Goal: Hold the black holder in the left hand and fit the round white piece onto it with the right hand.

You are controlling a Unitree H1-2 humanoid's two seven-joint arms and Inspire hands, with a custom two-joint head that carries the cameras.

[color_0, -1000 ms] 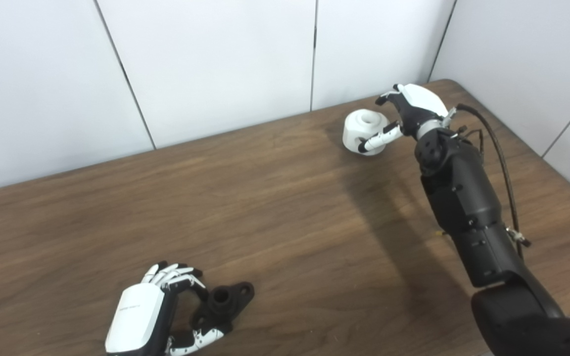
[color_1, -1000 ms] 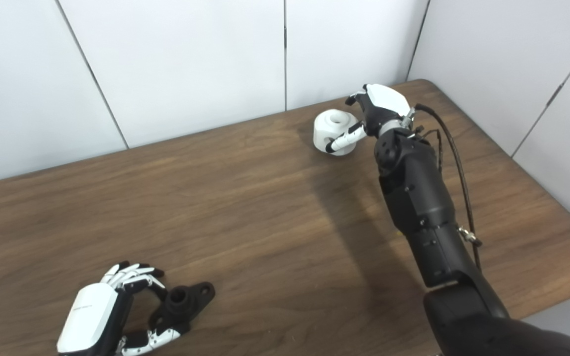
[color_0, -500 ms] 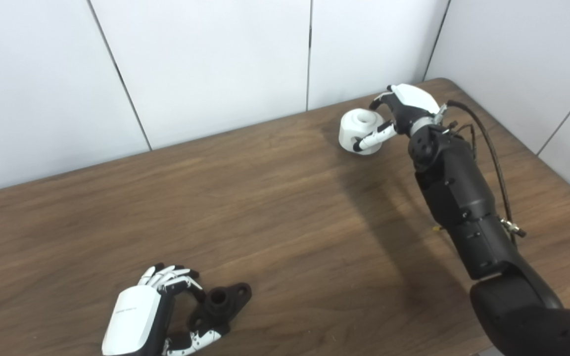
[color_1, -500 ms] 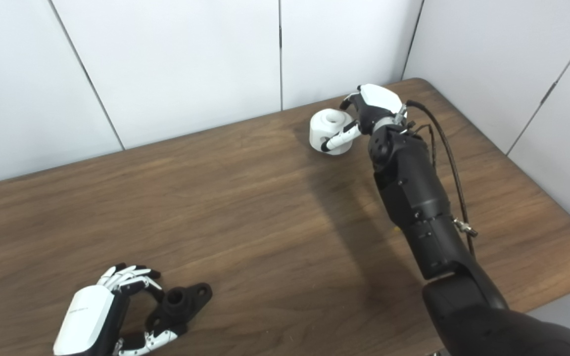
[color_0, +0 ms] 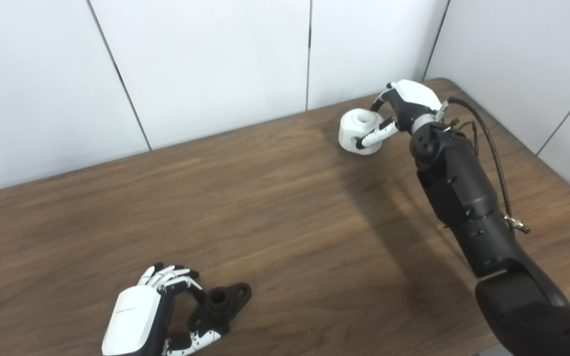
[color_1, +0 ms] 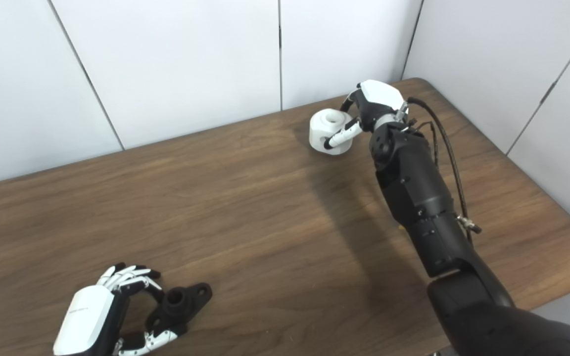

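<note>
The round white piece (color_0: 359,131) sits in the upper right of the frame on the wooden table (color_0: 275,198), and we judge the pick-up is in hand — our right hand (color_0: 403,106) has fingers and thumb curled around it, though we cannot tell if it is lifted. At lower left our left hand (color_0: 149,311) curls loosely beside the black holder (color_0: 220,304) lying flat — touching, not clearly clasping. Next we must raise both and bring them together.
</note>
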